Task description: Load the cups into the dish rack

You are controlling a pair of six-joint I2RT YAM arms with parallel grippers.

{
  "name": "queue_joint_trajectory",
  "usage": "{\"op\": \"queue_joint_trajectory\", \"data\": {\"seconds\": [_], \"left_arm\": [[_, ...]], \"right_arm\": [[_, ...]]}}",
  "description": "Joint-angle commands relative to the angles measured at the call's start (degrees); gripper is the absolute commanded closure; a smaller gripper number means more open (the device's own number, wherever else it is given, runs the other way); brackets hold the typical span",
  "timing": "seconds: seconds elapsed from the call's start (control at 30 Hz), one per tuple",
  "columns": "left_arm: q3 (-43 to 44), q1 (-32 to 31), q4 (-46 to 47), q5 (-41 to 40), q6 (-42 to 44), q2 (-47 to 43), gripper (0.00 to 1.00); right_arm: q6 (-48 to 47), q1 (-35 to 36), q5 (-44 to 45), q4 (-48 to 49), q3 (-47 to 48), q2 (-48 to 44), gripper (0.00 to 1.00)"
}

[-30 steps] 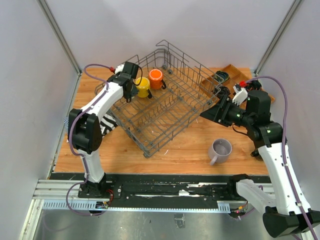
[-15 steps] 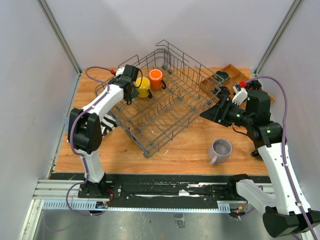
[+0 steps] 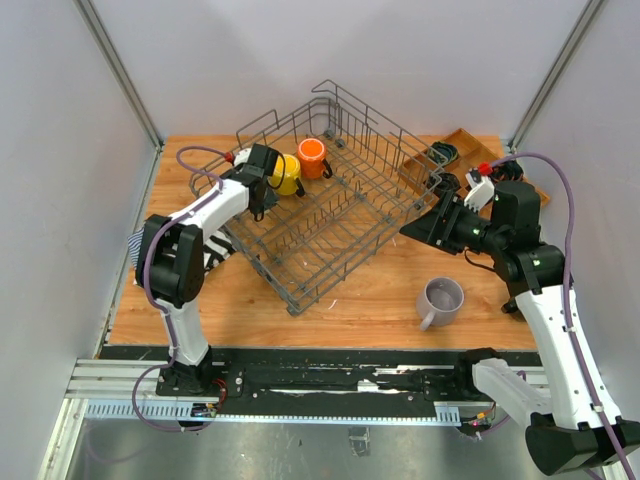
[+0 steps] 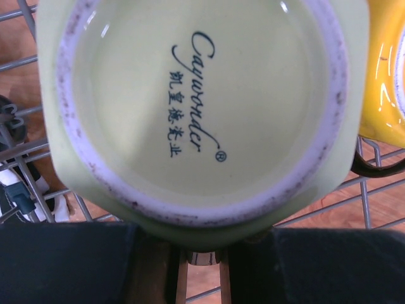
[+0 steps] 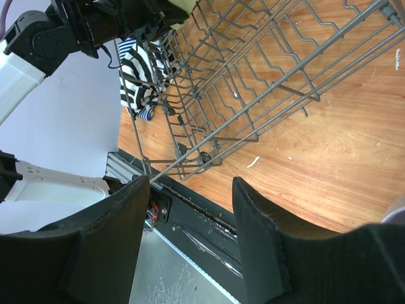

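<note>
L claw (image 4: 202, 253) tight on cream mug (image 4: 190, 107), base toward wrist cam.

The pale cream-yellow mug (image 4: 202, 114) fills most of the left wrist view, its top cut off. The yellow mug (image 4: 387, 69) is clipped at right. The left gripper (image 4: 204, 266) is a dark blur, its grip unclear.

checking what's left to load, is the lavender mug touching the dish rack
Apart. The top external view shows the lavender mug standing alone on the table, with bare wood between it and the dish rack.
</note>
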Motion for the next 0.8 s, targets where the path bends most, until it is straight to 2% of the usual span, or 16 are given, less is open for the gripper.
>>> {"op": "queue_joint_trajectory", "data": {"seconds": [0.0, 0.4, 0.67, 0.77], "left_arm": [[-0.1, 0.4, 6.2, -1.3, 0.9, -0.6, 1.00], [5.6, -0.6, 1.9, -2.8, -0.5, 5.4, 0.99], [5.8, -1.2, 0.7, -3.3, -1.9, 6.1, 0.99], [5.4, -1.6, 0.1, -3.6, -2.3, 6.0, 0.94]], "right_arm": [[-0.9, -1.9, 0.4, -0.6, -0.8, -0.5, 0.44], [-0.9, -2.3, 0.4, -0.8, -1.2, -1.2, 0.44], [-1.4, -2.5, 0.4, -1.5, -0.9, -1.3, 0.43], [-1.4, -2.5, 0.4, -1.5, -0.8, -1.3, 0.43]]}}
